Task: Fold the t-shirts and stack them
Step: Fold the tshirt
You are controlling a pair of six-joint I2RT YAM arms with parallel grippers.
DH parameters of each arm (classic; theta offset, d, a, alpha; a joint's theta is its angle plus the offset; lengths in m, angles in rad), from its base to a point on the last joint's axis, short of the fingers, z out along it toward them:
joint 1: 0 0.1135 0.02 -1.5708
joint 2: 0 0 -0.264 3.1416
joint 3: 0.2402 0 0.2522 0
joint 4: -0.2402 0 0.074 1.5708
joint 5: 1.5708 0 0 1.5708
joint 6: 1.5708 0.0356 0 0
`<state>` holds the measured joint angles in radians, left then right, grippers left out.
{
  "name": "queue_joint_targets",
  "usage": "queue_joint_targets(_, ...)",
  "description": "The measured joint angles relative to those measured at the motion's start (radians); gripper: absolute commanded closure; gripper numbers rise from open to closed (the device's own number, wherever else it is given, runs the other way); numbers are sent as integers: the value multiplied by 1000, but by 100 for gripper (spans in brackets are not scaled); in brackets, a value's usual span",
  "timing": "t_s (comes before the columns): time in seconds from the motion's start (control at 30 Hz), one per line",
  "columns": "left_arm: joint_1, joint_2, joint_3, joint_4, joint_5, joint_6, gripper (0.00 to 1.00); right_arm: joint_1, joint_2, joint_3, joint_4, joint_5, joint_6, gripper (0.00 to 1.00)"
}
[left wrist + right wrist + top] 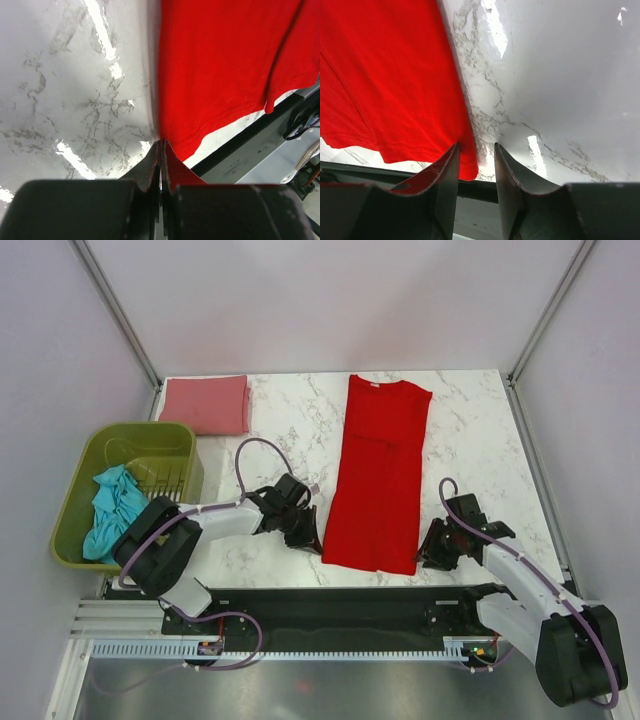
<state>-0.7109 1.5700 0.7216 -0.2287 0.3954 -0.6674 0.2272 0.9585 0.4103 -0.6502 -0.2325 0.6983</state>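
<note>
Top external view: red t-shirt [380, 470] lies lengthwise mid-table [290, 410], its hem at the near edge. The left gripper [312, 540] has its jaws pinched together on the near-left hem corner. The right gripper [430, 550] has its jaws partly apart at the near-right corner.

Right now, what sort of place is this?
Probably a robot lab cell set up for laundry folding: a marble-look table boxed in by plain walls, a left arm and right arm bolted at its near edge, a red shirt laid flat, and a folded pink shirt near a basket.
</note>
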Motion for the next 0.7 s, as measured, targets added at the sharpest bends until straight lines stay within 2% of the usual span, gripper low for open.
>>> queue_joint_targets(0.57, 0, -99, -9, 1, 0, -3, 98, 0, -54, -43, -2, -78, 13, 63)
queue_joint_targets(0.67, -3, -92, -9, 1, 0, -3, 98, 0, -47, -44, -2, -78, 12, 75)
queue_joint_targets(0.7, -5, -88, -9, 0, 0, -3, 98, 0, -46, -44, -2, -77, 10, 86)
